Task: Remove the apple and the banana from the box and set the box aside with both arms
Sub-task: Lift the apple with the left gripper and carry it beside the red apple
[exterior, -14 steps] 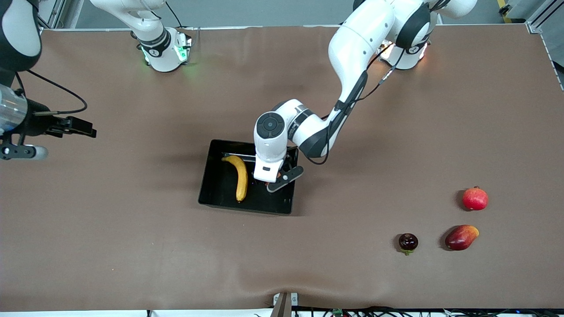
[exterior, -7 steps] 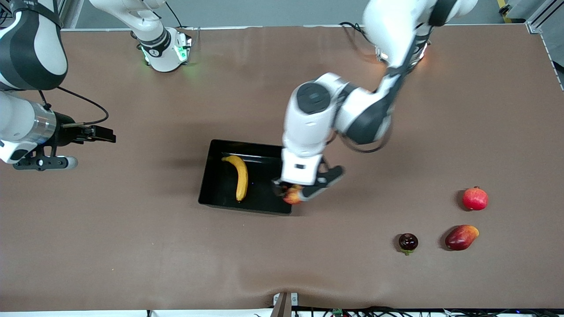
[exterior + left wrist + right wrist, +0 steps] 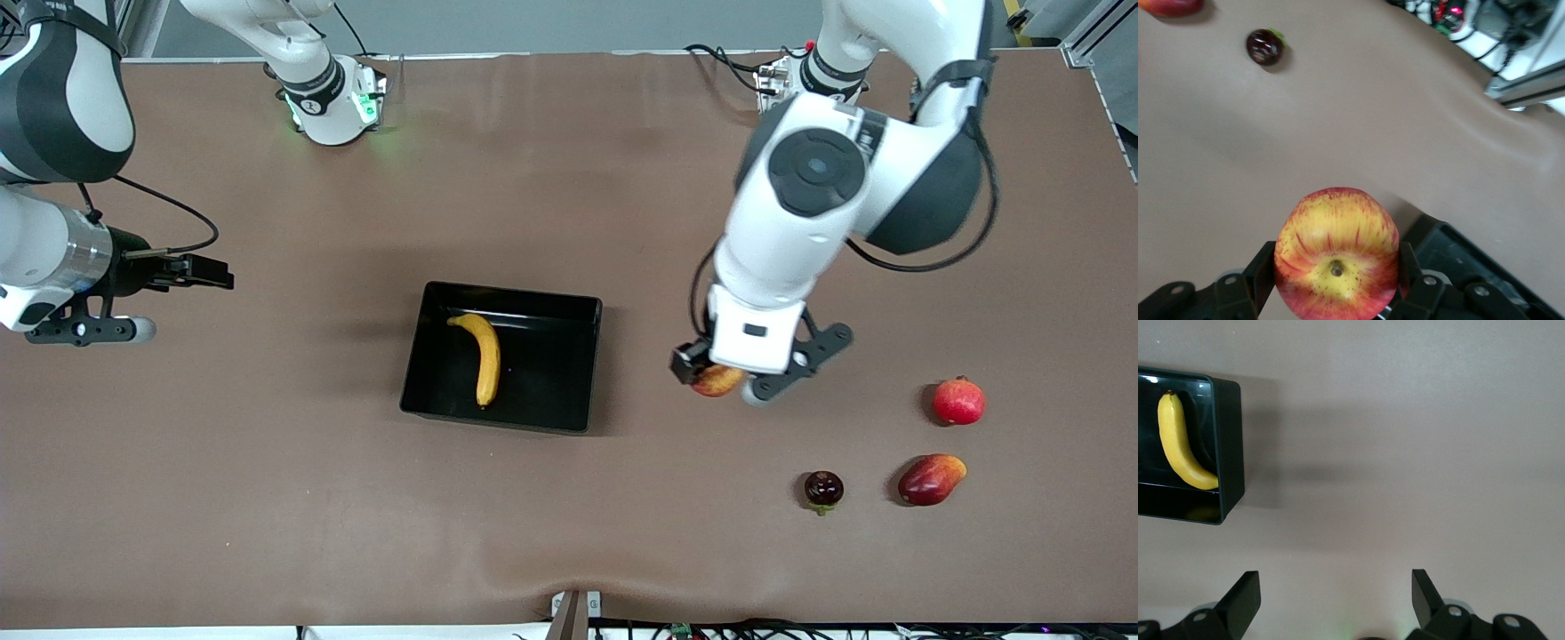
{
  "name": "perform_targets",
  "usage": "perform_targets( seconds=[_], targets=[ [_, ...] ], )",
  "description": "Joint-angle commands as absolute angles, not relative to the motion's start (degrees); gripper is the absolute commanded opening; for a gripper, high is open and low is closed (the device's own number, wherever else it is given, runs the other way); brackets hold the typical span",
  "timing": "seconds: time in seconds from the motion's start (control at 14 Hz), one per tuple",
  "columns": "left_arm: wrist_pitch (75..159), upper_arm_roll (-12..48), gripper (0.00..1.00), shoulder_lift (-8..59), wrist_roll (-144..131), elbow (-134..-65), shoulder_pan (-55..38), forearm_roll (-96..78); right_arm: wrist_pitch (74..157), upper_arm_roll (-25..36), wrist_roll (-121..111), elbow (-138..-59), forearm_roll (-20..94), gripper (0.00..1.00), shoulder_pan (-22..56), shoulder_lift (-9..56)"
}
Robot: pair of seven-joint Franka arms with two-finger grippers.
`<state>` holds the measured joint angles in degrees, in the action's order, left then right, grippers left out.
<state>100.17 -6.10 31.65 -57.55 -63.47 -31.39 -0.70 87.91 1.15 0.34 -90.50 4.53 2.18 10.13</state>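
Left wrist view shows the apple (image 3: 1337,252) pinched between the 2 black fingers (image 3: 1261,275) of the left gripper (image 3: 1337,280), one finger pressed to each side of the fruit, with its stem end turned toward the camera. The skin is yellow streaked with red. In the front view the left gripper (image 3: 722,378) hangs in the air over bare brown table (image 3: 267,498), between the box (image 3: 418,391) and the group of loose fruit toward the left arm's end of the table; the apple (image 3: 718,380) shows just under the wrist housing.

The box is a glossy black tray and holds the banana (image 3: 484,356), which lies lengthwise along the wall toward the right arm's end. No brand, label or writing can be read on any fruit or on the box.

The left arm comes from its base at the table's top edge and folds down, its wrist pointing at the table. The right arm waits over the table's own end, its right gripper (image 3: 84,329) in the air with the 2 fingers (image 3: 1241,597) spread wide on nothing; its wrist view looks down on the box (image 3: 1228,447) and banana (image 3: 1181,440).

A pomegranate (image 3: 958,401), a mango (image 3: 930,479) and a small dark fruit (image 3: 823,489) lie near each other on the table.
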Motion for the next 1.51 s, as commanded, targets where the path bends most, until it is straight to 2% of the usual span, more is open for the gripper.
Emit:
perform_targets(
  seconds=[0.0, 0.07, 0.29, 0.65, 1.15, 1.43],
  targets=[
    [100.37, -5.8, 0.0, 26.38, -53.01, -73.36, -28.22, -1.67, 87.19, 0.97, 1.05, -89.65, 5.27, 1.0, 1.85, 10.2],
    [100.46, -5.89, 0.0, 25.32, -51.69, -77.39, -27.08, -1.67, 87.19, 1.05, 1.05, -89.56, 5.1, 1.0, 2.02, 10.2],
    [102.21, -5.98, 0.0, 25.57, -49.4, -83.92, -23.74, -0.88, 87.19, 1.05, 1.05, -89.56, 5.1, 1.0, 1.32, 10.2],
    [114.94, -5.98, 0.0, 25.75, -42.37, -97.02, -16.1, 3.07, 87.36, 1.05, 1.05, -89.3, 5.1, 1.0, 1.4, 10.63],
    [123.91, -5.98, 0.0, 30.75, -30.78, -97.82, -7.92, 3.08, 87.28, 1.05, 1.05, -89.03, 5.1, 1.0, 1.67, 10.63],
    [134.09, -5.8, 0.0, 35.67, -27.51, -97.21, -5.8, 2.99, 87.36, 1.05, 1.05, -88.86, 5.01, 1.0, 1.76, 10.63]
  ],
)
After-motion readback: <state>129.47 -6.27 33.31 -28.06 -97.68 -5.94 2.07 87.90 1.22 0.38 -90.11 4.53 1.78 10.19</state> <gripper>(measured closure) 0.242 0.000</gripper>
